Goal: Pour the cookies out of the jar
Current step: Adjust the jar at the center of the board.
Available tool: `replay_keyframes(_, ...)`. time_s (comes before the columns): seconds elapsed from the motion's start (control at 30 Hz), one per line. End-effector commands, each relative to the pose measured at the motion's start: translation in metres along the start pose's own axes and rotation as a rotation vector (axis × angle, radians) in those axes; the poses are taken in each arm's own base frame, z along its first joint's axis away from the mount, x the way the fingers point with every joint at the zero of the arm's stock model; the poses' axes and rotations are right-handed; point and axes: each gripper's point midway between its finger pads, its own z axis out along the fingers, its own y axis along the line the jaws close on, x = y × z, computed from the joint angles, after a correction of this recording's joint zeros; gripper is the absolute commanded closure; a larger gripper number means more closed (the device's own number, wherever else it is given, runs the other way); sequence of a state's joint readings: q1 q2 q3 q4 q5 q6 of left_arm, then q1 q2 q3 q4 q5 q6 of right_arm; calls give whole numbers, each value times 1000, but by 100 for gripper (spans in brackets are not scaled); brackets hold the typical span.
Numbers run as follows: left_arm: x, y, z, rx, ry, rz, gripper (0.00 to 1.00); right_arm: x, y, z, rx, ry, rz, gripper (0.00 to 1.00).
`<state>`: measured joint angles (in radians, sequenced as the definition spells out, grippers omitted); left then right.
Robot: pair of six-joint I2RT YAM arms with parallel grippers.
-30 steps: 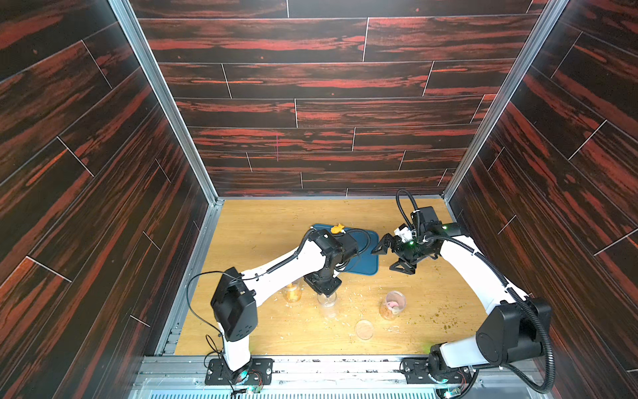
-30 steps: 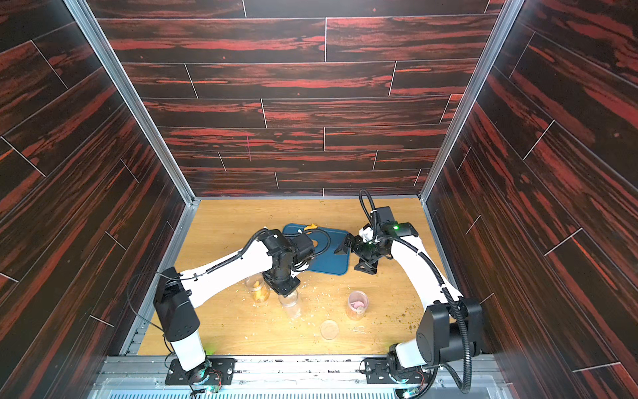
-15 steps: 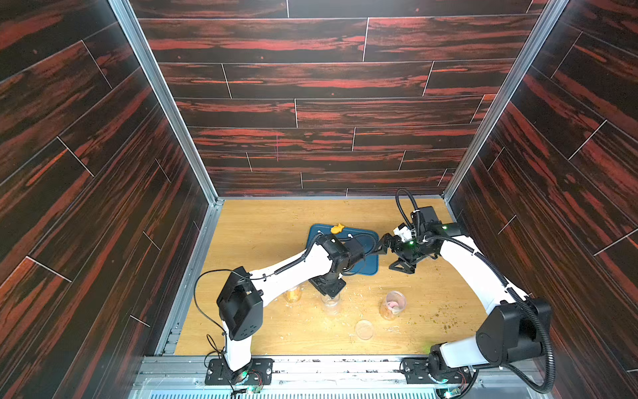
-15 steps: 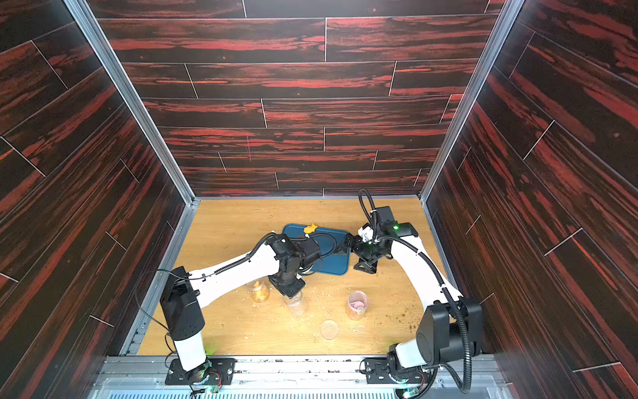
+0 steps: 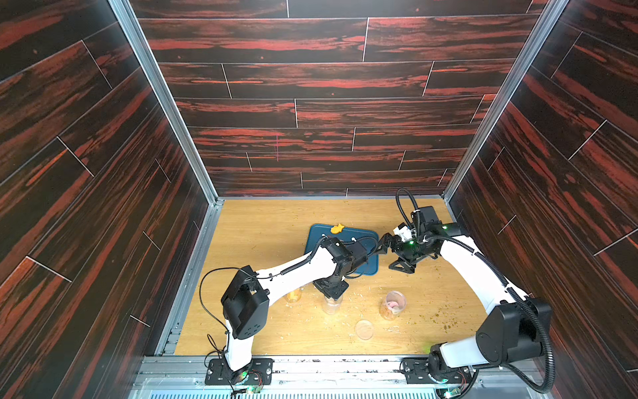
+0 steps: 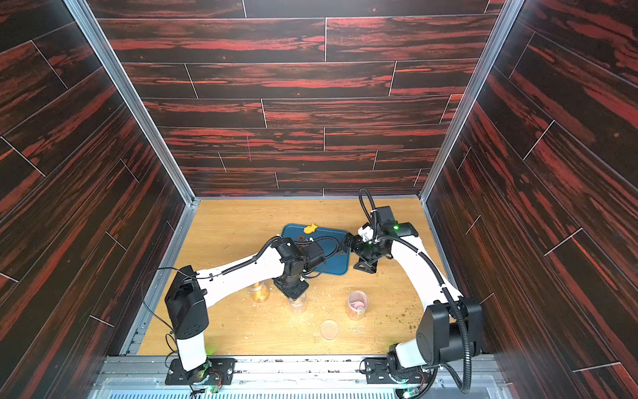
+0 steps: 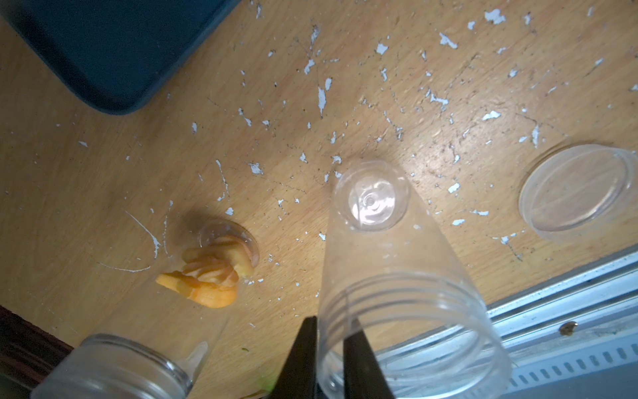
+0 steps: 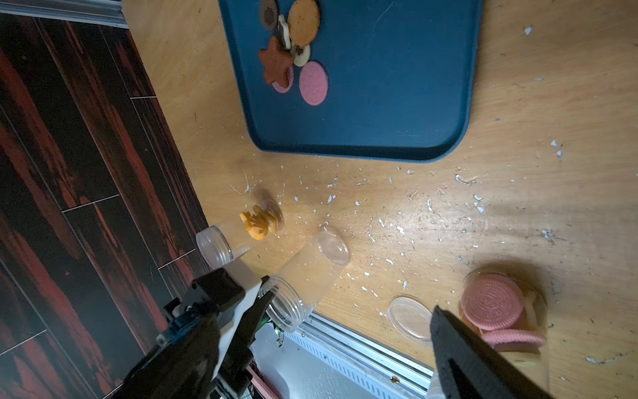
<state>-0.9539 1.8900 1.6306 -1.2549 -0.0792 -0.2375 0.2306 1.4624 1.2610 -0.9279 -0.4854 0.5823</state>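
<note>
So the left gripper [image 7: 329, 324] is opening at the rim of the clear jar [image 7: 397, 276], one finger inside the mouth and one outside. The jar is empty and stands mouth-up with its base down at the table [image 5: 262, 221], though I can't tell if it's actually resting on it. The cookies [image 8: 312, 83] sit in a small pile in one corner of the blue tray [image 8: 379, 103]: a brown star, a couple of pink rounds, an orange round and some brown and white bits. In a top view a yellow one lies alone at the tray's far edge. The right gripper [image 5: 392, 255] hangs just beside the tray's right edge, jaws spread wide with nothing between them. Near the empty jar there's a second jar [image 8: 500, 311] with pink cookies inside, a loose clear lid [image 8: 409, 317] beside it, and a third jar [image 8: 257, 221] with orange cookies. Pale crumbs [image 7: 321, 96] are all over the table.
</note>
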Motion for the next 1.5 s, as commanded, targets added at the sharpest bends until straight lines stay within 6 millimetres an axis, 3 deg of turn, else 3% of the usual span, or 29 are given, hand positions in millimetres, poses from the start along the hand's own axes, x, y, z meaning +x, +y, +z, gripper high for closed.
replay_keyframes(0.0, 4, -1, -3, 1, -6, -7, 79, 3, 2, 0, -12, 18, -9, 1)
replay_keyframes(0.13, 3, -2, -5, 11, -14, -14, 75, 4, 2, -1, -13, 17, -8, 1)
replay_keyframes(0.4, -3, -4, -23, 39, -94, -41, 58, 8, 1, -3, -7, 12, -15, 1)
replay_keyframes(0.67, -8, 1, -41, 31, -150, -69, 56, 9, -1, -11, 22, -7, -50, 1)
replay_keyframes(0.83, -9, 12, -63, -8, -196, -84, 51, 5, -5, -28, 99, -69, -114, 1)
replay_keyframes(0.93, -10, 28, -99, -55, -327, -114, 38, 7, -8, -42, 147, -114, -148, 1)
replay_keyframes(1.03, -12, 41, -131, -72, -468, -140, 35, 13, -15, -51, 180, -133, -148, 1)
replay_keyframes(1.13, -17, 40, -165, -10, -686, -118, 32, 22, -27, -57, 236, -126, -148, 1)
replay_keyframes(1.17, -16, 37, -174, 26, -762, -115, 27, 26, -33, -59, 263, -114, -141, 1)
replay_keyframes(1.27, -12, 42, -204, 113, -1019, -203, 1, 43, -43, -59, 290, -65, -114, 1)
replay_keyframes(1.37, -6, 50, -228, 266, -1210, -359, 0, 62, -53, -58, 293, -28, -76, 1)
replay_keyframes(1.47, 1, 53, -231, 317, -1271, -421, 0, 80, -65, -50, 293, 11, -34, 1)
